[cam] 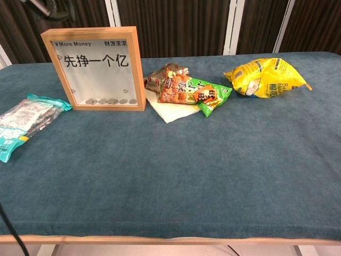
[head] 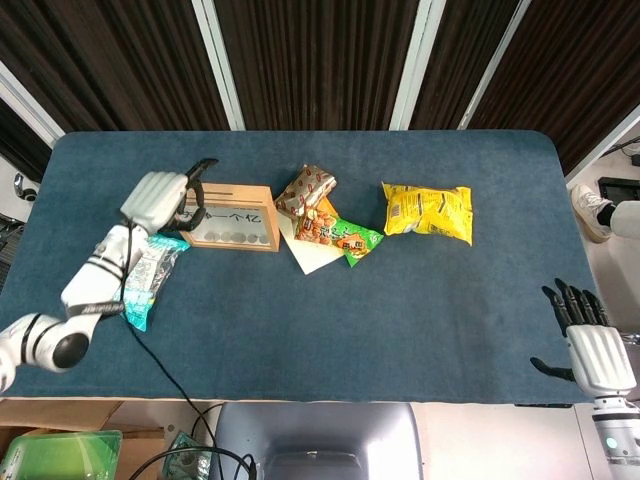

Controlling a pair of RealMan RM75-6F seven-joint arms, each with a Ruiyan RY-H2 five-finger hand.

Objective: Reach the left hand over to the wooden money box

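Observation:
The wooden money box (head: pixel 232 217) stands upright at the table's left, a glass-fronted frame with Chinese characters and several coins along its bottom (cam: pixel 96 69). My left hand (head: pixel 160 200) hovers at the box's left end, dark fingers (head: pixel 197 187) spread toward its top left corner, holding nothing. Whether they touch the frame cannot be told. In the chest view only dark fingertips (cam: pixel 38 6) show above the box's top left. My right hand (head: pixel 590 345) hangs open off the table's right edge, far from the box.
A teal snack packet (head: pixel 145 280) lies under my left forearm, left of the box. A brown packet (head: pixel 305 190), an orange-and-green packet (head: pixel 340 235) on white paper, and a yellow bag (head: pixel 428 212) lie to the right. A black cable trails from my left arm.

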